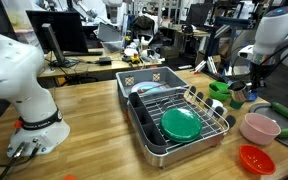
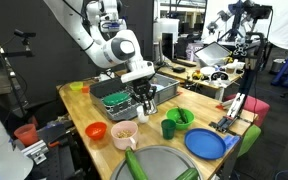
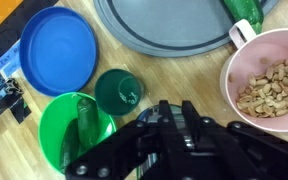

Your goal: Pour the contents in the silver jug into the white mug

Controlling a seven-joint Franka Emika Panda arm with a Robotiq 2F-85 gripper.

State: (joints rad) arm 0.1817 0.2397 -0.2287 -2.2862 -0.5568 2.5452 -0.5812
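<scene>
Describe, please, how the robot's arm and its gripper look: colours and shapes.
The arm is glossy white, made of thick rounded segments with dark gaps at the joints. Near its base a thin black stripe runs round it. The gripper is black, built of angular linked bars.

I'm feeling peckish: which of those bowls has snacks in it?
The pink bowl, holding pale nut-like pieces; the green bowl holds only two green objects.

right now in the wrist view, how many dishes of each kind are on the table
plates: 1, blue plate
bowls: 2, green bowl, pink bowl
cups: 1, green cup
trays: 1, grey tray
total: 5
</scene>
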